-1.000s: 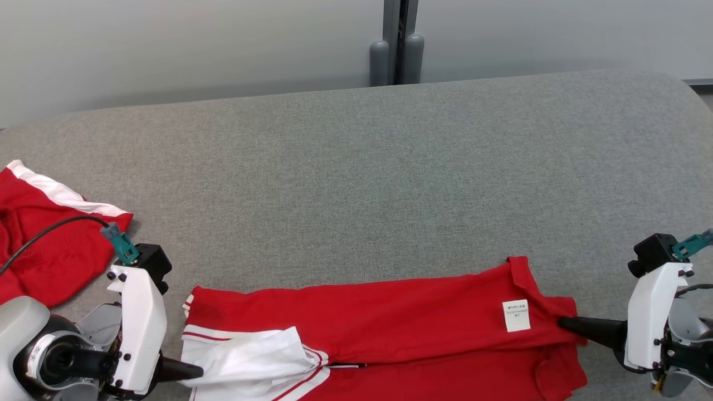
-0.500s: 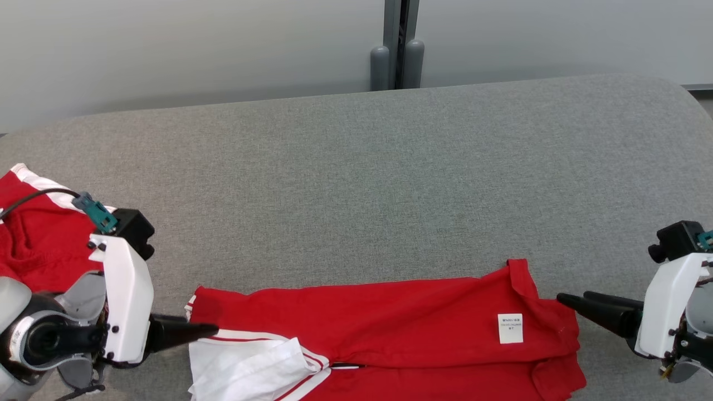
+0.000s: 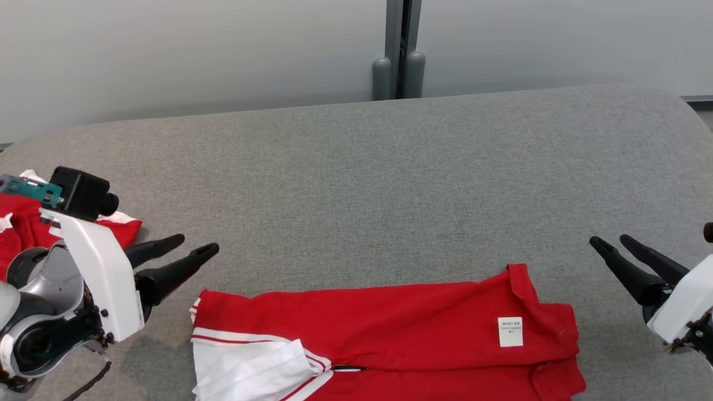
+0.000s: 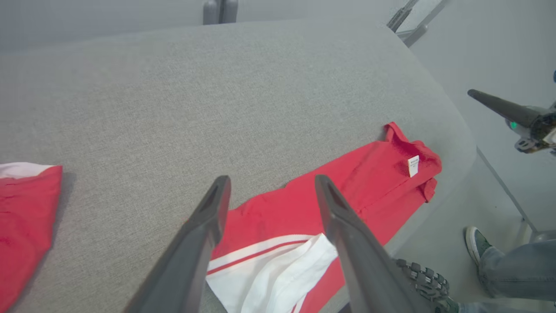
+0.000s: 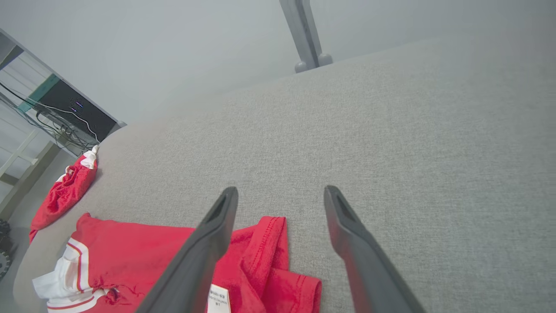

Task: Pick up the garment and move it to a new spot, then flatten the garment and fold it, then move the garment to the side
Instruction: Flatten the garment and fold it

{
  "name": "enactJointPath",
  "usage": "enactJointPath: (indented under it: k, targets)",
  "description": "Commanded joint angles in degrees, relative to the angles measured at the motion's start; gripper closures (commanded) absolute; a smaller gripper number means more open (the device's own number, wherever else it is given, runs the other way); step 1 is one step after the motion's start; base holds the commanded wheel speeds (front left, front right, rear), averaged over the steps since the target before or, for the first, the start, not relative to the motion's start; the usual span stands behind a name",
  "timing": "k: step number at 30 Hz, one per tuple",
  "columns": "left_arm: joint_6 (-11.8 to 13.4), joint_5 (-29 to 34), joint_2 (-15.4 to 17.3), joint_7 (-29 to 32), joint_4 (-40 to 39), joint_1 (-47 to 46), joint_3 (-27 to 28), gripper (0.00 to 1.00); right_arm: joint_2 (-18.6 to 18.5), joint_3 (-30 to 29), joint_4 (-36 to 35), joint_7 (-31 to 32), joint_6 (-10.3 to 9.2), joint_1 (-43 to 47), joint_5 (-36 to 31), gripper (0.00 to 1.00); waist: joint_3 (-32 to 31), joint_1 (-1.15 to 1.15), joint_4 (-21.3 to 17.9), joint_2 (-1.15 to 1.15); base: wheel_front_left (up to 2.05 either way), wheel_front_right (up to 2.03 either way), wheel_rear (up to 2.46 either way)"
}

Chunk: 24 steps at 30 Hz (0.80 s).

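Observation:
A red garment [image 3: 390, 328] with white striped trim and a small white label lies folded into a long band at the near edge of the grey table [image 3: 356, 184]. It also appears in the left wrist view [image 4: 347, 182] and the right wrist view [image 5: 173, 256]. My left gripper [image 3: 195, 246] hovers open just off the garment's left end, holding nothing. My right gripper [image 3: 610, 240] stands open off its right end, lifted clear of the cloth. Both wrist views show spread fingers [image 4: 204, 226] [image 5: 217, 226] with nothing between them.
A second red and white garment [image 3: 22, 234] lies bunched at the table's left edge, behind my left arm. A grey post [image 3: 398, 67] stands behind the table. A person's shoe and trouser leg [image 4: 491, 256] show on the floor beyond the near edge.
Both grippers let go of the garment's ends, opened and drew up and away from it. The head camera tilted slightly, shifting the scene down.

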Motion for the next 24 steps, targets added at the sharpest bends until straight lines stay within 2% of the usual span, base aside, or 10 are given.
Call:
enactJointPath:
  k: [1,6,7,8,15,17,20,24]
  targets:
    - [0.51,1.14,-0.32,-3.18,-0.43,1.41,1.22,0.0,0.84,-1.26,0.76,-2.31,0.04,1.29,-1.53,0.0,-0.22,0.0,0.19,0.0,0.0,0.0,0.0]
    - [3.02,5.25,-1.84,-15.22,-0.84,5.08,4.51,0.0,5.15,-4.79,2.5,-9.1,0.04,3.42,-6.85,0.0,-0.69,0.0,0.49,0.0,0.0,0.0,0.0]
    - [3.02,5.25,-1.84,-15.22,-0.84,5.08,4.51,0.0,5.15,-4.79,2.5,-9.1,0.04,3.42,-6.85,0.0,-0.69,0.0,0.49,0.0,0.0,0.0,0.0]
    - [4.34,5.77,-3.11,-20.49,-0.75,6.93,6.36,0.0,6.82,-5.91,3.02,-11.19,0.04,4.36,-8.64,0.0,-0.84,0.0,0.63,0.0,0.0,0.0,0.0]
    - [10.24,11.71,-7.08,-36.76,-1.16,14.22,9.38,0.0,12.16,-9.75,4.84,-16.75,0.04,7.71,-14.17,0.0,-0.84,0.0,1.02,0.0,0.0,0.0,0.0]
    - [12.4,14.97,-7.2,-40.38,-0.83,15.98,8.98,0.0,13.1,-10.29,4.96,-17.79,0.04,8.57,-15.6,0.0,-0.8,0.0,1.12,0.0,0.0,0.0,0.0]
    - [15.01,17.73,-9.86,-45.15,-0.1,18.26,8.88,0.0,14.77,-10.84,5.24,-18.7,0.04,9.72,-17.54,0.0,-0.73,0.0,1.26,0.0,0.0,0.0,0.0]
    - [16.86,20.45,-13.61,-48.02,0.86,20.46,10.26,0.0,16.04,-11.68,5.41,-19.2,0.04,10.48,-19.58,0.0,-0.54,0.0,1.5,0.0,0.0,0.0,0.0]
